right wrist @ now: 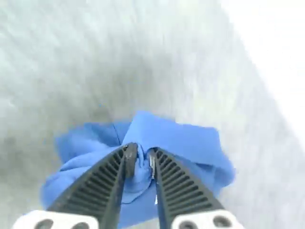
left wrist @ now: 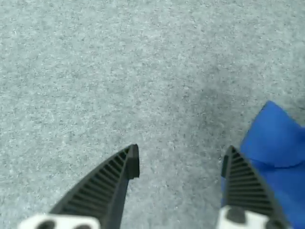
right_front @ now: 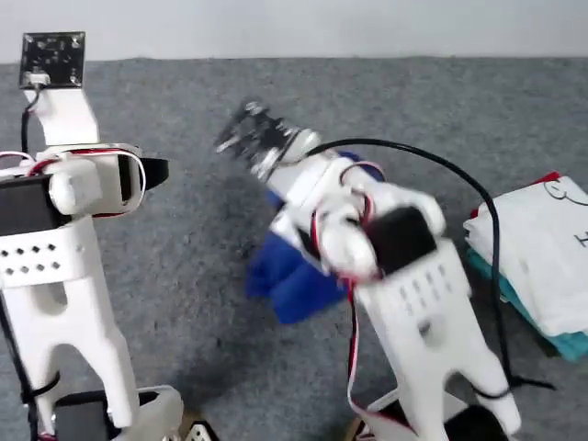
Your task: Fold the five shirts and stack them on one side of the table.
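We are observing one blue shirt (right_front: pixel 289 276) (left wrist: pixel 276 143) (right wrist: pixel 190 138), crumpled and unfolded, with loose folds bunching around the grasp point. In the high view it is sitting near the middle of the counter (right_front: pixel 184 276), partly hidden under the right arm (right_front: pixel 404 266). A stack of folded shirts (right_front: pixel 542 248) is lying at the right edge of the counter, well apart from the blue shirt. The stack is showing a white shirt on top, a teal layer (right_front: pixel 570 344) below and a red edge (right_front: pixel 547 179) at the back.

We are reading the right jaws as almost fully closed, with a small ridge of blue fabric pinched between the tips. The left jaws are standing wide apart and gripping nothing. The left fingers are well apart from the blue shirt, and they are not touching the fabric. The left arm (right_front: pixel 64 257) is standing at the left side of the counter.

A grey, felt-like textile is covering the counter (left wrist: pixel 143 71) (right wrist: pixel 71 57). A black cable (right_front: pixel 459 179) is arching over the right arm. A pale wall (right_front: pixel 322 28) is closing off the far edge.
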Robot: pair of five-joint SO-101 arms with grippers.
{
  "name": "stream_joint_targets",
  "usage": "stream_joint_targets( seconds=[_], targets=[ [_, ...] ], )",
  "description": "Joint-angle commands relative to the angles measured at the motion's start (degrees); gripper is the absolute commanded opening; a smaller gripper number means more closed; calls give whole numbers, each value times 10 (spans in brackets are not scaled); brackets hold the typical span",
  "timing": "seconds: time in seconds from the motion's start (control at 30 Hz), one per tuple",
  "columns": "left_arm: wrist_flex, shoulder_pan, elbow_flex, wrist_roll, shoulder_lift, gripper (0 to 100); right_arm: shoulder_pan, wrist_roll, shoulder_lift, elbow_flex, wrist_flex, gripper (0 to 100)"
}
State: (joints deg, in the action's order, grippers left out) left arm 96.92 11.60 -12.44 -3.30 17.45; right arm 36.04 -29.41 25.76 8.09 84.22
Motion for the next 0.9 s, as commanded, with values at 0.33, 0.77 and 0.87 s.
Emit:
stream_joint_targets(
  seconds=[0.33, 0.77, 0.87],
  targets=[
    [-2, 4, -2, -6, 18, 282, -66, -6, 19, 264, 116, 9],
    [-1, 4, -1, -6, 18, 282, -198, -17, -22, -117, -71, 9],
    [-1, 3, -1, -6, 18, 282, -123, -11, -8, -120, -74, 9]
  ],
)
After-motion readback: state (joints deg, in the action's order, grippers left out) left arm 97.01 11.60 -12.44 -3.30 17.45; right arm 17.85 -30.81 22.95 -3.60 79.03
